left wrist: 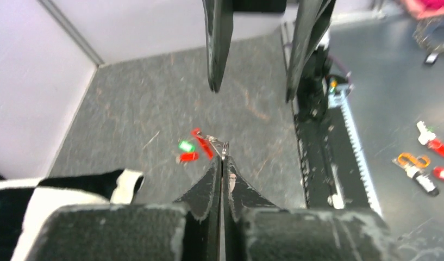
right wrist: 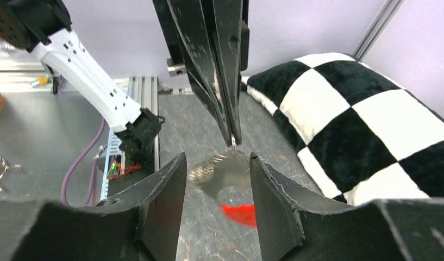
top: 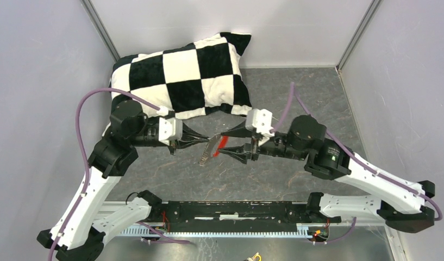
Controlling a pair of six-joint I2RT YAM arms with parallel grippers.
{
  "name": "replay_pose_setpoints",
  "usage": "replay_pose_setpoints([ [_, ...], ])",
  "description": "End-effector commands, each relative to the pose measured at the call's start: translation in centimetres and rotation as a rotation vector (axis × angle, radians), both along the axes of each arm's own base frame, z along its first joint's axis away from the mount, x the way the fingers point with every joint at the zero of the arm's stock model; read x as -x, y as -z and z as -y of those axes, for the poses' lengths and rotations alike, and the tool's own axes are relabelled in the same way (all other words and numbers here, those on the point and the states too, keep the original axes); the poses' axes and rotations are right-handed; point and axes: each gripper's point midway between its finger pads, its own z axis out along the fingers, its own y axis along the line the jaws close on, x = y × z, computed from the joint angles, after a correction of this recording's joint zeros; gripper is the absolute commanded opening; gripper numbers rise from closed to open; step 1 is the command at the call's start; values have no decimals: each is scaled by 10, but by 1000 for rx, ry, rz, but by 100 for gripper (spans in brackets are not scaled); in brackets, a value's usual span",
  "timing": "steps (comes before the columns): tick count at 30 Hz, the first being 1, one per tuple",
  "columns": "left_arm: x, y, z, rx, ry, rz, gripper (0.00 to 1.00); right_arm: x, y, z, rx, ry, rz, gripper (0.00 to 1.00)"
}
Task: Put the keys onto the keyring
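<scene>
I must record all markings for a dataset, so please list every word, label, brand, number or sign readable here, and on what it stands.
No text can be read in any view.
Green mark on the right arm joint: too small to read.
The green key and the red key: blurred, nothing legible.

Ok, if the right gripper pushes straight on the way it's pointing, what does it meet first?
Probably the keyring dangling from the shut left gripper, just ahead of the right gripper's open jaws; the left gripper itself comes next. Depth is unclear.
</scene>
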Motion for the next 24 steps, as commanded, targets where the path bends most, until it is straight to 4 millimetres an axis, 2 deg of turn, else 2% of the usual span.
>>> replay_pose_setpoints([
  [1,30,-63,10,231,121,-93,2,-3,-20,11,-194,50,8,52],
  [5,36,-75,11,274,148,-157,2,7,-34,17,-307,9,40,51],
  [11,42,-75,12,266,192,-168,2,25,-40,11,-363,-99,14,46],
  [19,45,-71,12,246,227,-111,2,32,-51,18,-367,-126,48,38],
  [24,47,-72,9,250,245,-4,2,36,-46,9,-341,-165,35,32],
])
